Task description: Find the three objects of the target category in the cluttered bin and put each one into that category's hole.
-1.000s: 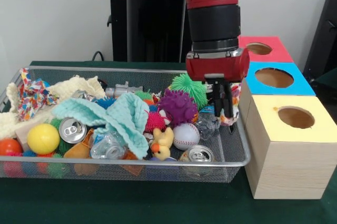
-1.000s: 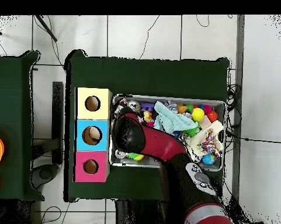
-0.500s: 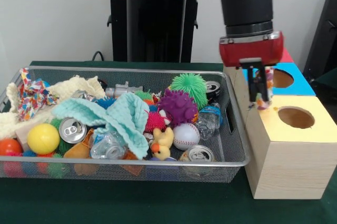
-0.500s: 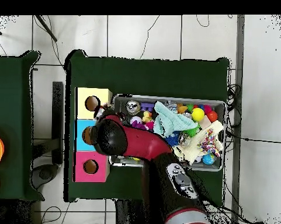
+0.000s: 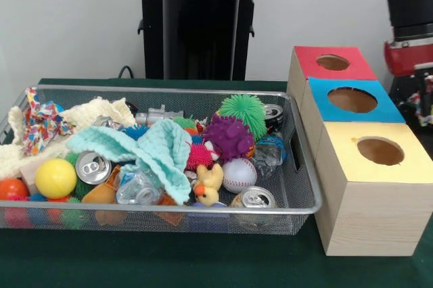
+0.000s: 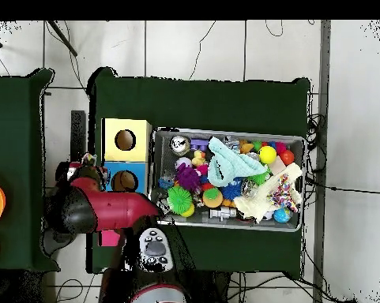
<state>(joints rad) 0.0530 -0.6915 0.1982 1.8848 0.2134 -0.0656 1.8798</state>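
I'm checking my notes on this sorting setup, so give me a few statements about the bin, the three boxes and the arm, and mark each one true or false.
1. The wire bin is empty. False: it is full of toys, cans and cloth.
2. The yellow-topped box is the nearest of the three boxes in the front view. True.
3. The baseball lies inside the bin. True.
4. The gripper is down in the bin. False: it is out past the boxes at the picture's right edge, with a multicoloured item at it.
5. The blue-topped box sits between the red-topped box and the yellow-topped box. True.
6. The yellow ball lies on the red-topped box. False: it is in the bin.
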